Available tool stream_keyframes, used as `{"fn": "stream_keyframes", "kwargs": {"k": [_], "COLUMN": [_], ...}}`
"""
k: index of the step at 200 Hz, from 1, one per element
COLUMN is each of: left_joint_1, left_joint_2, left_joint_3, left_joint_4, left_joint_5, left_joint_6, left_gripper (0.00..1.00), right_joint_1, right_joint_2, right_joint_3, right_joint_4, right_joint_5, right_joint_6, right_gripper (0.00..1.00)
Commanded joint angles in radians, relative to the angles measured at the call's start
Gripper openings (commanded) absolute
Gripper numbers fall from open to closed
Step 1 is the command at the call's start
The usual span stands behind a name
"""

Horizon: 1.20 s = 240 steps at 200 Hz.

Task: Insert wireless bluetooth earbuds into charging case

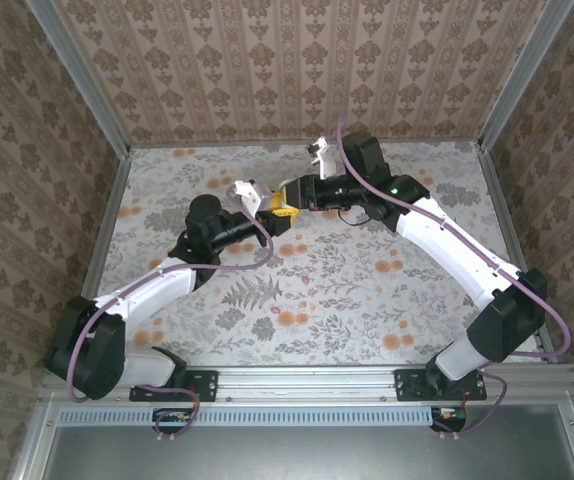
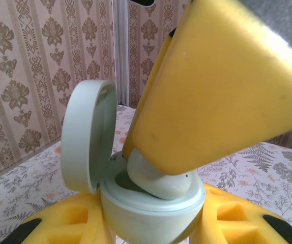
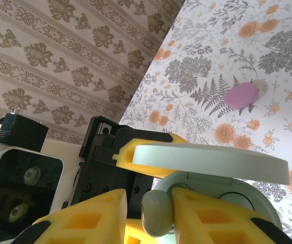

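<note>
We fear the earbud pinched in the right jaws may jam tilted in the case that the left jaws clamp.

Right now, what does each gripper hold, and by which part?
The left gripper clamps the open mint case by its lower shell; the right gripper pinches an earbud by its sides.

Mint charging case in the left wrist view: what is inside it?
A mint earbud sits partly in the open mint case, held by the right tool. The rest of the interior is hidden behind it and the yellow finger.
</note>
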Motion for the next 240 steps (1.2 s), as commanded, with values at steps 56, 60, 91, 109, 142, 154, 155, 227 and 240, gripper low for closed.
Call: {"fn": "stream_keyframes", "kwargs": {"k": [56,60,91,109,142,154,155,227,240], "left_joint_1": [-0.008,-0.008,-0.008,-0.008,-0.008,-0.008,-0.008,-0.008,-0.008], "left_joint_2": [-0.032,-0.033,-0.035,-0.034,-0.034,-0.034,-0.034,-0.04,-0.04], "left_joint_3": [0.014,0.014,0.012,0.011,0.009,0.01,0.01,0.007,0.005], "left_joint_4": [0.088,0.086,0.08,0.08,0.076,0.076,0.076,0.073,0.072], "left_joint_5": [0.035,0.036,0.035,0.005,-0.001,0.0,0.0,-0.003,-0.002], "left_joint_6": [-0.023,-0.023,-0.02,-0.019,-0.015,-0.016,-0.016,-0.011,-0.012], "left_gripper": [0.31,0.31,0.31,0.31,0.31,0.31,0.31,0.31,0.31], "right_joint_1": [-0.001,-0.001,-0.001,-0.001,-0.001,-0.001,-0.001,-0.001,-0.001], "right_joint_2": [-0.025,-0.024,-0.03,-0.036,-0.046,-0.048,-0.048,-0.055,-0.066], "right_joint_3": [0.018,0.016,0.013,0.011,0.001,0.002,0.002,0.0,-0.009], "right_joint_4": [-0.018,-0.018,-0.012,-0.01,0.001,0.002,0.003,0.004,0.016], "right_joint_5": [0.07,0.07,0.071,0.073,0.076,0.076,0.076,0.068,0.066], "right_joint_6": [-0.009,-0.008,-0.004,-0.003,0.0,0.001,0.001,0.004,0.003], "right_gripper": [0.3,0.3,0.29,0.29,0.3,0.31,0.31,0.31,0.31]}}
